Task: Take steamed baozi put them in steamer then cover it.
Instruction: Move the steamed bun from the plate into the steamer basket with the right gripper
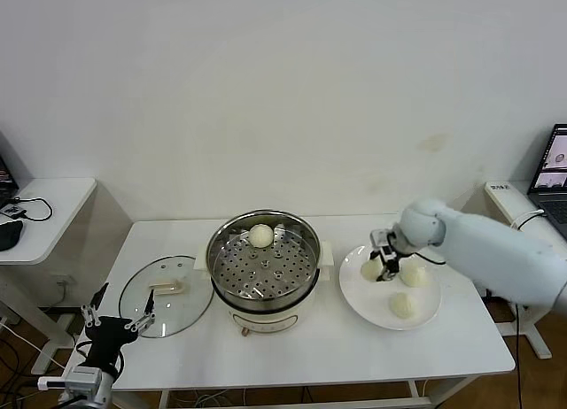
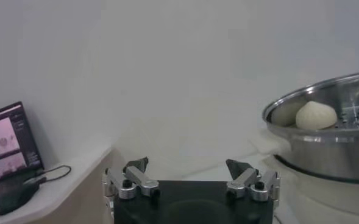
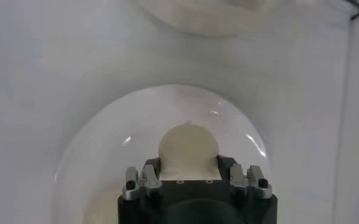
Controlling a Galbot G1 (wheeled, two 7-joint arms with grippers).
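The right gripper [image 1: 387, 272] is set down over the plate [image 1: 425, 316] at the right of the bench [image 1: 292, 347], its jaws clenched on a baozi [image 3: 188, 146] that is seen between them in the right wrist view. That baozi is the left-hand one on the plate [image 1: 371, 269]; a second [image 1: 414, 274] lies just beside the gripper and a third [image 1: 402, 304] nearer the front rim. A fourth baozi [image 1: 260, 235] is already seated at the back of the steamer [image 1: 263, 266], which stands at mid-bench. The cover [image 1: 164, 298] lies flat to the left of the steamer, handle up.

The step in hand is judged to be the pick-up of the second bun for transfer. The grip should be kept gentle, since soft dough is likely to be dented or torn by hard squeezing. The bun should be raised straight up until the steamer's rim can be cleared, so that the neighbouring bun is not nudged off the plate. It is best set on a bare part of the perforated tray, apart from the bun already there, with room left for two more.

The left gripper [image 1: 117, 322] is held high at the bench's front left corner, jaws released and empty.

Counted: four baozi, one steamer, one cover, one plate.
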